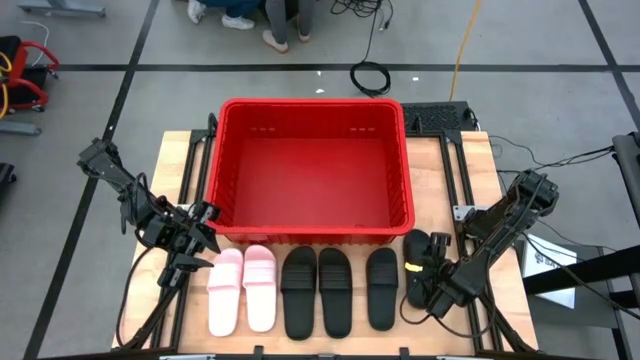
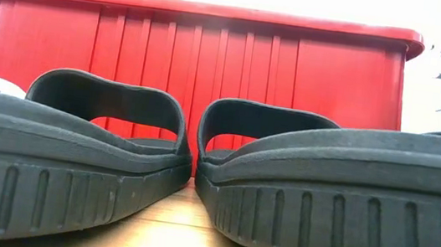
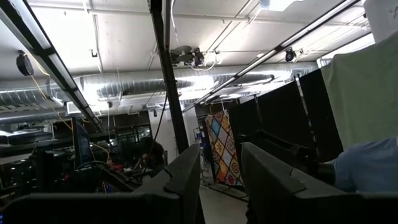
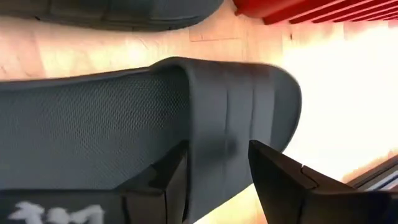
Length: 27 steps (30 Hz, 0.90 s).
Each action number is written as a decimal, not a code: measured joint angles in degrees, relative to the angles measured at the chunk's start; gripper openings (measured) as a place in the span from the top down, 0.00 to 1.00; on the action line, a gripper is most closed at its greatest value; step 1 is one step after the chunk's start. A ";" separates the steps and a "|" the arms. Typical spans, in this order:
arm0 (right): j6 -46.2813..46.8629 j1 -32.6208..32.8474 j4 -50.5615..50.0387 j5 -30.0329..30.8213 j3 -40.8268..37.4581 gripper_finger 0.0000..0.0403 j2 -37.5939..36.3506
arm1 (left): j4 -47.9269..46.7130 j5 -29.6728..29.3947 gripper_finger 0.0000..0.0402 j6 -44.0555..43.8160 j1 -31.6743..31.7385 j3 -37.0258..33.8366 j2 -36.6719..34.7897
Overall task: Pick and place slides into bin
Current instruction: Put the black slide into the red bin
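The red bin (image 1: 312, 120) stands at the middle of the table's far half. Along the near edge, each on its sole, lie two pink slides (image 1: 243, 290) and three black slides (image 1: 334, 292). A fourth black slide (image 1: 417, 262) lies at the right, set a little farther back. My right gripper (image 1: 432, 272) is open and points steeply down over that slide's strap (image 4: 239, 106), one finger on either side of the strap's middle. My left gripper (image 1: 197, 240) is open, raised beside the bin's near left corner, and points sideways, tilted a little above level. My right gripper's fingers (image 4: 171, 177) come from above over the strap of the rightmost black slide. I cannot tell whether they touch it. The slide lies on the table.
In the low view two black slides (image 2: 63, 172) (image 2: 338, 197) fill the foreground, with the bin's near wall (image 2: 195, 53) behind them. Bare table shows to the right of the rightmost slide (image 4: 336, 93). People's feet stand on the floor beyond the table (image 1: 240, 15).
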 joint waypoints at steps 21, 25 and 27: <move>3.72 0.00 2.16 3.12 -5.55 0.71 -0.02 | 0.00 0.00 0.68 -0.04 0.01 0.00 0.01; 3.82 0.00 2.14 3.18 -5.55 0.84 -0.02 | 0.00 0.00 0.68 -0.04 -0.02 0.00 -0.01; 3.82 0.00 2.08 3.12 -5.55 0.92 -0.02 | 0.00 0.00 0.68 -0.04 0.01 0.00 0.01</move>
